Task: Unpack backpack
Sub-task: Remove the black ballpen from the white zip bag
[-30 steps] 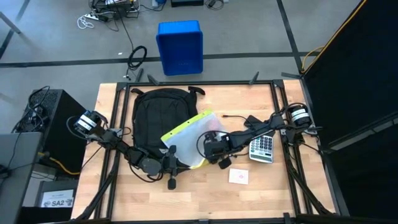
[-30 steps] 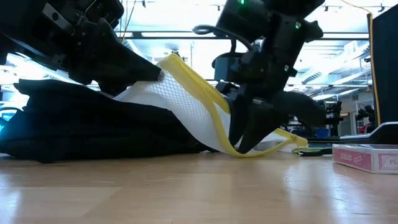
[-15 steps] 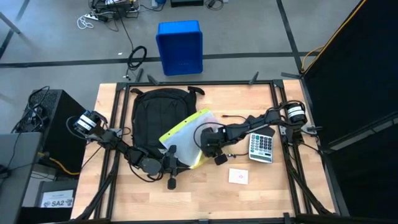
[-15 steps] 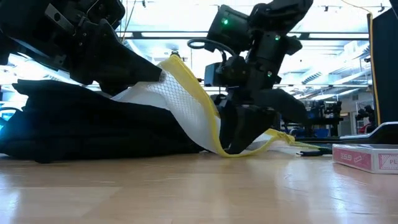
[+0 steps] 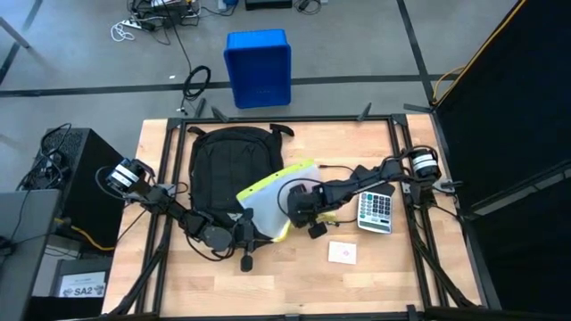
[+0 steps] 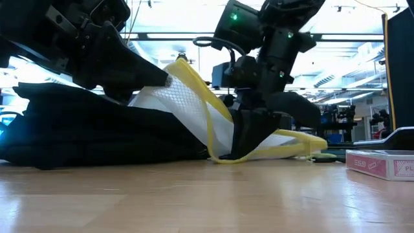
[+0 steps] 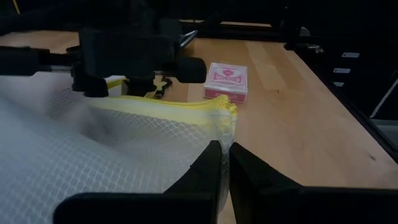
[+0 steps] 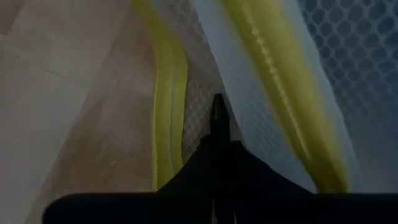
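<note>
My right gripper is clenched on the yellow-trimmed white mesh pouch, pinching its folded edge low against the wood near the middle of the tabletop. In the right wrist view its fingers meet in a single dark line over the mesh, so I judge the pinch is there to draw the pouch clear of the bag. My left gripper is also clamped tight, fingers pressed together on the mesh beside the yellow zip edge. It sits toward the front edge and seems to steady the pouch while the other arm pulls. The backpack lies flat at the back-left of the tabletop, the pouch spilling from its near end (how much remains inside I cannot tell). Toward the right edge rest a calculator and a pink card box, probably already unpacked.
</note>
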